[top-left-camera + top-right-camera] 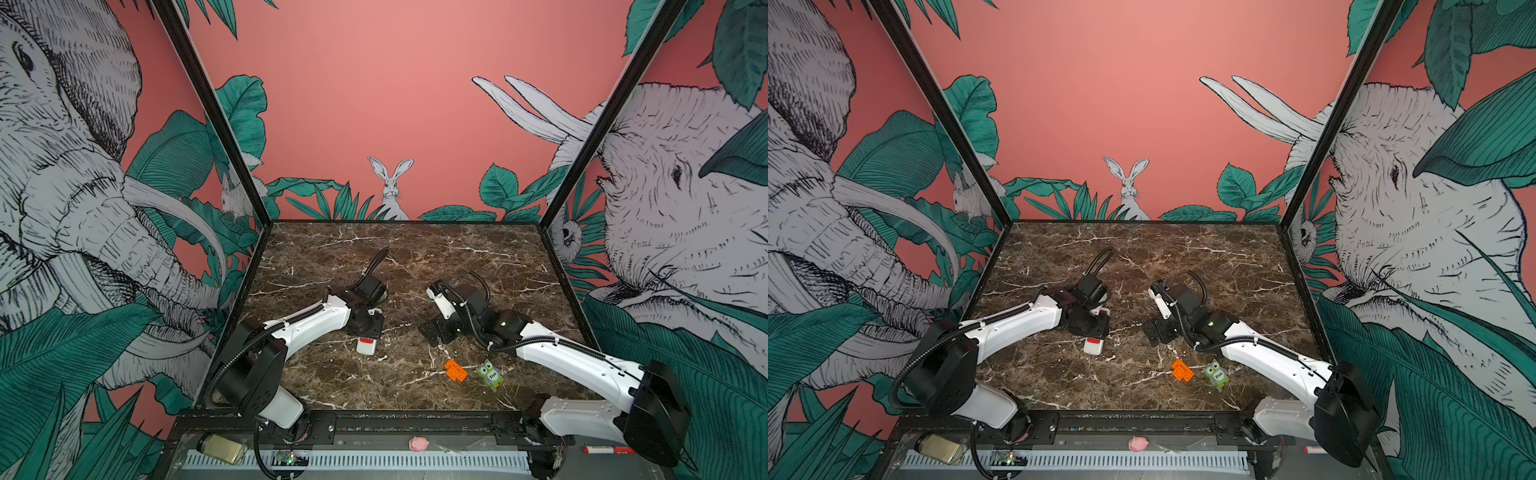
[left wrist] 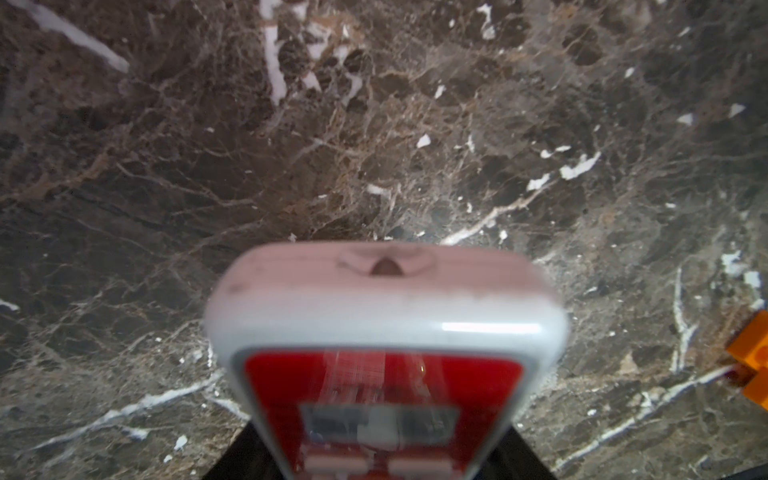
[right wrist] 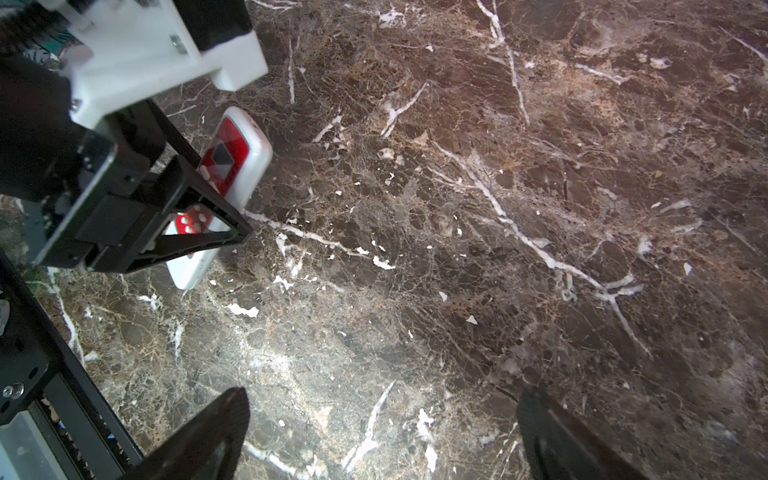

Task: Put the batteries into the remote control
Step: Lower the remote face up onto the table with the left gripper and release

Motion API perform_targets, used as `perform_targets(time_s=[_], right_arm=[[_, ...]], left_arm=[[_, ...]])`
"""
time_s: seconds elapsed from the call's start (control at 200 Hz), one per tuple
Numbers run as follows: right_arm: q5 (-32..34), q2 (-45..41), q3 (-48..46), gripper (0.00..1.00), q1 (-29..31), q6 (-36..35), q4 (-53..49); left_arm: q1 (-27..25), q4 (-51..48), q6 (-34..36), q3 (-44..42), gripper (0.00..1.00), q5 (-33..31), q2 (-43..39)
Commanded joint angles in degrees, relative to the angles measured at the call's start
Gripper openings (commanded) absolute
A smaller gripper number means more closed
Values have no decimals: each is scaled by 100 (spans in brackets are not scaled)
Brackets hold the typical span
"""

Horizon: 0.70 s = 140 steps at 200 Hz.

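Note:
My left gripper [image 1: 366, 334] is shut on the remote control [image 1: 366, 345], a small white oblong with its red face up, low over the marble left of centre. The left wrist view shows the remote control [image 2: 386, 316] close up, its far end sticking out past the dark fingers [image 2: 232, 461] that press on its sides. My right gripper [image 1: 434, 332] hangs open over bare marble to the right of it, with nothing between its fingertips [image 3: 232, 411]. The right wrist view also shows the remote control [image 3: 241, 153] in the left gripper [image 3: 199, 232]. The batteries are out of view.
An orange studded brick [image 1: 456, 369] and a green owl toy [image 1: 490, 375] lie in front of the right gripper, towards the table's near edge. Beyond the front rail are a pink pig [image 1: 418, 444], a jar [image 1: 220, 448] and a red marker [image 1: 606, 449].

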Motion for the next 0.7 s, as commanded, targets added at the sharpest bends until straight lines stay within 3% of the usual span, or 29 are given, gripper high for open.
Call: perform_targets(time_s=[0.0, 0.46, 0.695], right_arm=[[9, 1, 79, 99, -20, 27, 182], [129, -69, -119, 99, -25, -105, 329], [177, -261, -248, 99, -29, -184, 452]], left_arm=[[-44, 162, -150, -116, 27, -118, 70], [-101, 430, -360, -287, 33, -313, 487], [-116, 549, -496, -429, 41, -351, 522]])
